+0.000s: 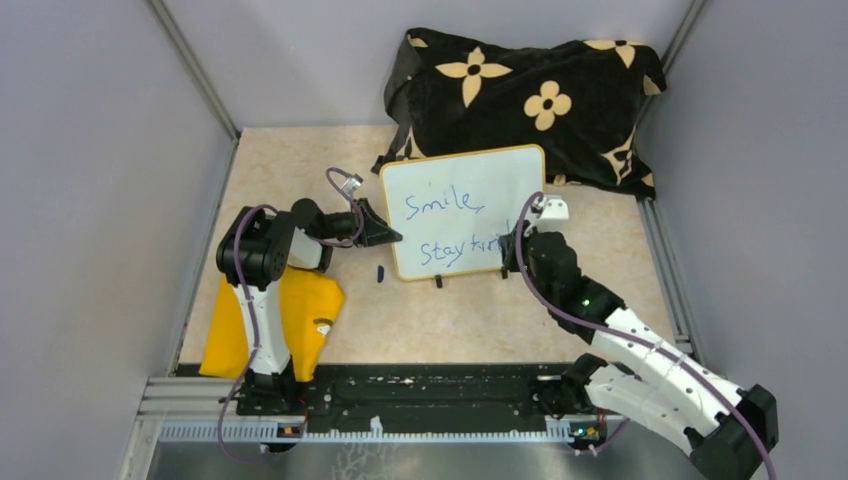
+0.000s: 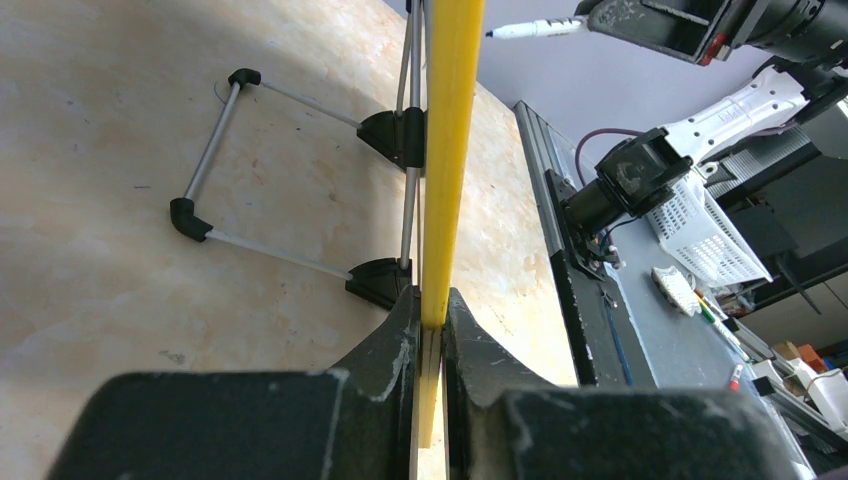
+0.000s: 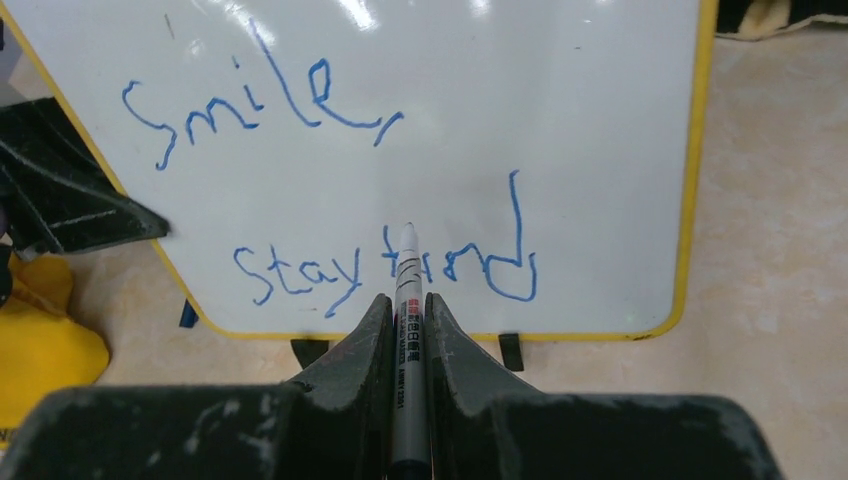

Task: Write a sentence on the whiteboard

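We see the whiteboard point(image 1: 462, 210) standing upright near the middle of the tabletop point(image 1: 500, 320). It rests on 2 black feet point(image 1: 438, 281), just in front of the black flowered cloth point(image 1: 530, 95). Its face is turned towards the arm bases and carries 2 lines of blue handwriting: "Smile," above and "Stay kind" below.

The left end effector point(image 2: 432, 312) is clenched on the board's left edge. In the left wrist view, its 2 fingers press the yellow rim from either side. Behind the board, a wire stand point(image 2: 205, 165) with black corner joints lies on the tabletop and meets the board's back at 2 black brackets.

The right end effector point(image 3: 407, 305) grasps a marker point(image 3: 407, 265). The barrel is clamped between the fingers and the tip points at the lower line, at the start of "kind". We cannot tell whether the tip touches the surface.

A small dark blue item point(image 1: 380, 271) lies on the tabletop just beside the board's lower left corner. A yellow object point(image 1: 305, 310) lies near the left arm's base.
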You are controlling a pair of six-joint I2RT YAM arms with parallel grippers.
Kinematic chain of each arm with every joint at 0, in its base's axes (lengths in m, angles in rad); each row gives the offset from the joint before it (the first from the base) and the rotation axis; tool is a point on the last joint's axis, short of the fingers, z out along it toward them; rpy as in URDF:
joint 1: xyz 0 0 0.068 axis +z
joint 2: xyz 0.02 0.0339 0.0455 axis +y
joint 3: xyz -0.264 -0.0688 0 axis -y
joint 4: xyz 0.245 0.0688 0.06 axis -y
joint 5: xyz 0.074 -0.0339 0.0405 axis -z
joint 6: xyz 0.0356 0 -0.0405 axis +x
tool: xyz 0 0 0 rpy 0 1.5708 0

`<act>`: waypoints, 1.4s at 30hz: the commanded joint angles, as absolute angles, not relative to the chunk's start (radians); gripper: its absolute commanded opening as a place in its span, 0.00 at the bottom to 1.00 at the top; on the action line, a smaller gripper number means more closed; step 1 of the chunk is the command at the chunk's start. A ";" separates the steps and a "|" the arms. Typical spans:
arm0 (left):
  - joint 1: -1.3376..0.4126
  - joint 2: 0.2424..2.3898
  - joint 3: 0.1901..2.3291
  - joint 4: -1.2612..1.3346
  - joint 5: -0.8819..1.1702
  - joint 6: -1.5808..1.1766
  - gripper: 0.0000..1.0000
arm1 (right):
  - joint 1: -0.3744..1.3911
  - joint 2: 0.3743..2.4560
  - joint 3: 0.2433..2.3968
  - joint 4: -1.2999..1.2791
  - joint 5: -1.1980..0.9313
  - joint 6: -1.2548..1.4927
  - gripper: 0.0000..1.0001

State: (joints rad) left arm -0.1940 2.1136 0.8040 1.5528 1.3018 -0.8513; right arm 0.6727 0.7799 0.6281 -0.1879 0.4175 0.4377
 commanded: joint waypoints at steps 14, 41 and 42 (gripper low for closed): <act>-0.201 2.173 0.795 1.674 1.302 -0.836 0.00 | 0.743 0.902 0.597 0.086 0.486 0.360 0.00; -0.201 2.173 0.795 1.671 1.303 -0.836 0.00 | 0.744 0.930 0.562 0.048 0.503 0.404 0.00; -0.201 2.173 0.795 1.671 1.302 -0.836 0.00 | 0.743 0.930 0.562 0.048 0.503 0.406 0.00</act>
State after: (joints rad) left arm -0.1936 2.1143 0.8040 1.5528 1.3018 -0.8513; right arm 0.7372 0.9401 0.5617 0.0212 0.4820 0.3889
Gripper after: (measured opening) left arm 0.136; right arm 0.118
